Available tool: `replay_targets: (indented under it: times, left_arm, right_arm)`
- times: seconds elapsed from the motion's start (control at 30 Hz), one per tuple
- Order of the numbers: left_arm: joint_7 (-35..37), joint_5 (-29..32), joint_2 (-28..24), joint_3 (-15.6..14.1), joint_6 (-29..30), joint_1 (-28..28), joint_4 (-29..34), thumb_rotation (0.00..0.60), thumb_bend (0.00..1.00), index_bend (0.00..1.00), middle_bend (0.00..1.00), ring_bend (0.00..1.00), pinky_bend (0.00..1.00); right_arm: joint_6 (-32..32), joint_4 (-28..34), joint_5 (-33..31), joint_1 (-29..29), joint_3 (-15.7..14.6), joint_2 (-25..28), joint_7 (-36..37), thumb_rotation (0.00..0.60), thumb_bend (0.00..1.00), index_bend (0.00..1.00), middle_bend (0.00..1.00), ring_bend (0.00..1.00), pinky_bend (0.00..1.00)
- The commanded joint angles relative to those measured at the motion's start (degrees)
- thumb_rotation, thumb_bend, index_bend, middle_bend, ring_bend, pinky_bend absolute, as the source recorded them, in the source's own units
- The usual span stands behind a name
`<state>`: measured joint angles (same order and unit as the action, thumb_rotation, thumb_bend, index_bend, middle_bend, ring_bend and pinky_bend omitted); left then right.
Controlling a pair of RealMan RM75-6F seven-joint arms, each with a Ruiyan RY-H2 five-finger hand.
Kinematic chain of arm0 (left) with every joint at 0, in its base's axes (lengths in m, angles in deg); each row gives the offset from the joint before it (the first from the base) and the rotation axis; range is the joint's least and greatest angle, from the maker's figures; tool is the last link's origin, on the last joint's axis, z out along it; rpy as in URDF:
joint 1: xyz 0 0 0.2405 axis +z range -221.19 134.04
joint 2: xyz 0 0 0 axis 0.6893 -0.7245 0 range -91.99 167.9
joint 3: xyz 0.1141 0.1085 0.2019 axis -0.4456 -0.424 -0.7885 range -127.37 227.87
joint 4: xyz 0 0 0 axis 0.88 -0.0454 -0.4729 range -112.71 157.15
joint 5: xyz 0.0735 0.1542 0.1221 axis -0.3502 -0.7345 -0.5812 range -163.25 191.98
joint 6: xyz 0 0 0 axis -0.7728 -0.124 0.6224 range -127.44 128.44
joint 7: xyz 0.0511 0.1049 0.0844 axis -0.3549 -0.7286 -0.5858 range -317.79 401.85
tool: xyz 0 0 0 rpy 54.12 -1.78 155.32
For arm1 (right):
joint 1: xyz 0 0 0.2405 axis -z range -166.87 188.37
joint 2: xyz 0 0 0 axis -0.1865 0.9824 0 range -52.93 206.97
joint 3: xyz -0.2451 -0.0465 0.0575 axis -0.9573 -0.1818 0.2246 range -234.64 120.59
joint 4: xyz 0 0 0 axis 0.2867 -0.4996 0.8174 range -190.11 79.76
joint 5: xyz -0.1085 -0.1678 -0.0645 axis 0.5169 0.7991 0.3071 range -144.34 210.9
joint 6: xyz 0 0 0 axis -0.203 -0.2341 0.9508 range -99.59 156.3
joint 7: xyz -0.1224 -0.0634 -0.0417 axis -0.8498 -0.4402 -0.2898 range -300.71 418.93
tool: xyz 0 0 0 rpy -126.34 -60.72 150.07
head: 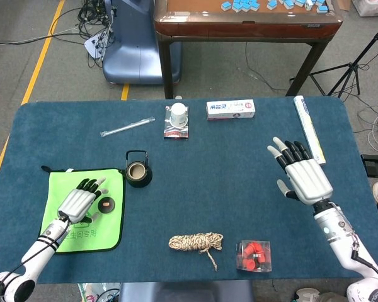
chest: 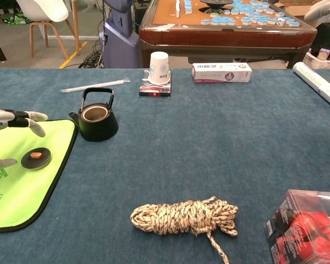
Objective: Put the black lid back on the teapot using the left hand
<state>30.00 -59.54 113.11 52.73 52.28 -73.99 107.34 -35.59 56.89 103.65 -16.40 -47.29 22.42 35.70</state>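
The black lid (head: pixel 106 204) (chest: pixel 36 158), round with an orange knob, lies flat on the green cloth (head: pixel 75 239) (chest: pixel 22 192). Just beyond the cloth's far right corner the black teapot (head: pixel 138 171) (chest: pixel 95 117) stands upright and uncovered, handle raised. My left hand (head: pixel 80 202) (chest: pixel 8 124) hovers over the cloth just left of the lid, fingers spread, holding nothing. Over the right side of the table, my right hand (head: pixel 304 176) is raised with its fingers apart and empty; the chest view shows only its fingertips.
A coiled rope (head: pixel 196 241) (chest: pixel 184 217) and a clear box of red items (head: pixel 254 255) (chest: pixel 308 225) lie near the front edge. At the back are a paper cup on a small box (head: pixel 177 119) (chest: pixel 159 74), a toothpaste box (head: pixel 230 109), a plastic-wrapped stick (head: pixel 127 126) and a white roll (head: pixel 309 126).
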Motion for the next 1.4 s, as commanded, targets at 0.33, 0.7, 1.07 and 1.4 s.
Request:
replay_targets:
  times: [0.33, 0.7, 1.07, 1.4]
  left_arm:
    - [-0.30, 0.21, 1.89, -0.61, 0.42, -0.27, -1.97, 0.600, 0.33, 0.20, 0.00, 0.00, 0.00]
    - [-1.53, 0.98, 2.97, -0.89, 0.59, -0.50, -2.49, 0.600, 0.33, 0.20, 0.00, 0.00, 0.00]
    - [-2.55, 1.90, 3.64, -1.28, 1.01, -0.25, -2.50, 0.600, 0.33, 0.20, 0.00, 0.00, 0.00]
    - [-3.35, 2.42, 4.81, -1.26, 1.02, -0.52, -2.97, 0.600, 0.33, 0.19, 0.00, 0.00, 0.00]
  right_arm:
    - [0.52, -0.56, -0.63, -0.93, -0.50, -0.72, -0.33, 0.600, 0.41, 0.00, 0.00, 0.00, 0.00]
    - [0.44, -1.38, -0.37, -0.97, -1.09, -0.71, 0.78, 0.600, 0.41, 0.00, 0.00, 0.00, 0.00]
    - [0.61, -2.30, 0.60, -0.93, -1.68, -0.79, 2.34, 0.600, 0.41, 0.00, 0.00, 0.00, 0.00]
    - [0.88, -3.47, 1.49, -0.84, -2.05, -0.74, 4.15, 0.600, 0.41, 0.00, 0.00, 0.00, 0.00]
